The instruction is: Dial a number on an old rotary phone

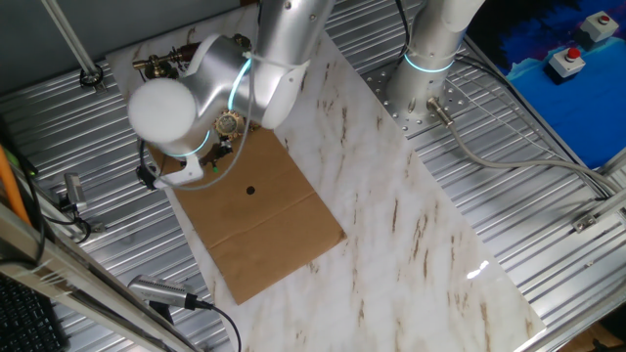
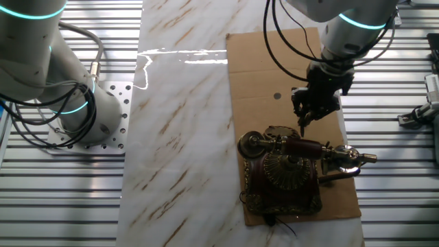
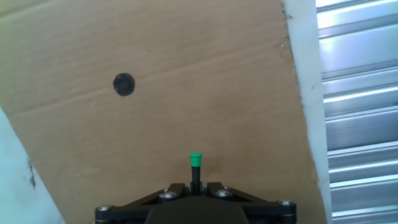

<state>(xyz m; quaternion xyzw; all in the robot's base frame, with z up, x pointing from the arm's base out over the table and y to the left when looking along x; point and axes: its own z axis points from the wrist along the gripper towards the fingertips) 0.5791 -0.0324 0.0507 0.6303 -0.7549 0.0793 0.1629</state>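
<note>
While the gripper (image 2: 302,122) hangs just above the far edge of the old rotary phone (image 2: 288,171), you have dialling yet to begin, as far as these pictures let you judge. In the other fixed view the phone sits at the near end of the cardboard sheet (image 2: 267,75), its handset (image 2: 302,147) lying across the cradle and its round dial (image 2: 285,170) facing up just beyond it. The jaws are closed on a thin black stick with a green tip (image 3: 195,169); the hand view shows the 2 fingers pressed together around its shaft, tip pointing straight ahead at bare cardboard beside a small dark dot (image 3: 124,84).

You can see that the stick's tip lies close to the handset but apart from the dial, so no finger hole is engaged. I cannot tell from any view whether a digit has already been turned; the dial shows no visible sign either way.

What is left, by my judgement, is nearly everything: bring the tip over the dial, seat it in 1 hole, sweep it round to the stop, release, and repeat for each digit. In the 1st fixed view the arm hides most of the phone on the marble table (image 1: 391,196), so rely on the other fixed camera for alignment.
</note>
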